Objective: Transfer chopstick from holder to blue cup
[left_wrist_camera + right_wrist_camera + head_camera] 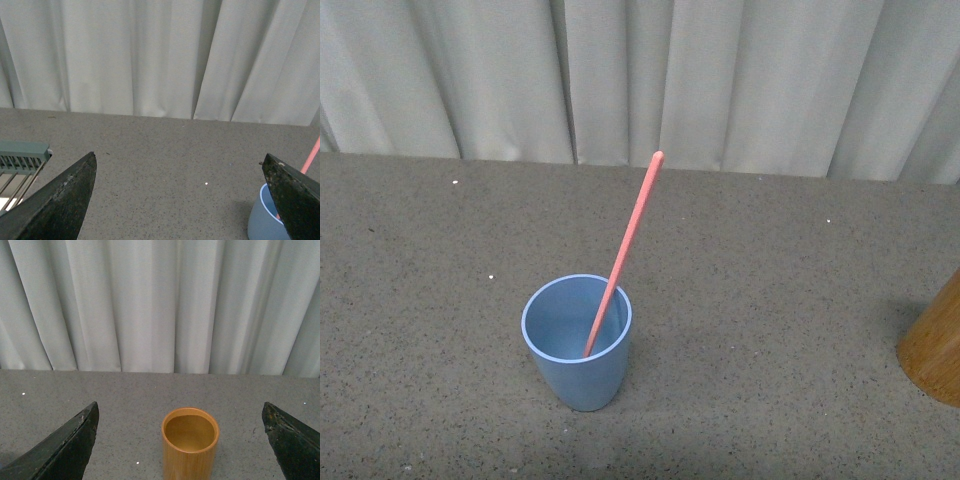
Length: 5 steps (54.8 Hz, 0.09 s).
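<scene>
A pink-red chopstick (pixel 626 242) leans inside the light-blue cup (pixel 577 345) near the front middle of the table, its top tilted up and to the right. The tan wooden holder (pixel 934 345) stands at the right edge of the front view, partly cut off. In the right wrist view the holder (pixel 190 447) sits upright between the spread fingers of my right gripper (pixel 180 407); no stick shows in the part of its inside that I can see. My left gripper (pixel 180 157) is open over bare table, with the cup (pixel 264 222) and the chopstick (pixel 311 156) beside one finger. Neither arm shows in the front view.
A grey speckled tabletop (pixel 770 290) runs back to a pale pleated curtain (pixel 640 70). A green-grey slatted rack (pixel 20 162) shows at the edge of the left wrist view.
</scene>
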Available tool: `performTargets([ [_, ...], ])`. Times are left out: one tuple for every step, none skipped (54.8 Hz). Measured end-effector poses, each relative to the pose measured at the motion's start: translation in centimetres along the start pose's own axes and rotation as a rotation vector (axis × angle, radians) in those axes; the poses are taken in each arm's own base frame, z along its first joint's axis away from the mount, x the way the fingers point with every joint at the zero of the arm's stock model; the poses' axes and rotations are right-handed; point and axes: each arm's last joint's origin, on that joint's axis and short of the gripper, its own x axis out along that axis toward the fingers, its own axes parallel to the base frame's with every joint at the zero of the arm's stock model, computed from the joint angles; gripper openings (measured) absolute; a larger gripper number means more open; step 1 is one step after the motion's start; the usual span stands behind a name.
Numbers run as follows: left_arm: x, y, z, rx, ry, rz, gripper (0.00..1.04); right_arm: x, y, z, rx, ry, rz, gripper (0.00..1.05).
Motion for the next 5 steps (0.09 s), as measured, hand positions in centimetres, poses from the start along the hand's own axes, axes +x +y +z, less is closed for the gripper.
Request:
performTargets([
  [0.0, 0.0, 0.0, 0.0, 0.0, 0.0, 0.98, 0.0, 0.0, 0.0, 0.0, 0.0, 0.0, 0.95],
  [0.0, 0.0, 0.0, 0.0, 0.0, 0.0, 0.98, 0.0, 0.0, 0.0, 0.0, 0.0, 0.0, 0.95],
  [0.0, 0.0, 0.0, 0.0, 0.0, 0.0, 0.98, 0.0, 0.0, -0.01, 0.0, 0.0, 0.0, 0.95],
  [0.0, 0.0, 0.0, 0.0, 0.0, 0.0, 0.98, 0.0, 0.0, 0.0, 0.0, 0.0, 0.0, 0.95],
  [0.0, 0.0, 0.0, 0.0, 0.0, 0.0, 0.98, 0.0, 0.0, 0.0, 0.0, 0.0, 0.0, 0.95],
])
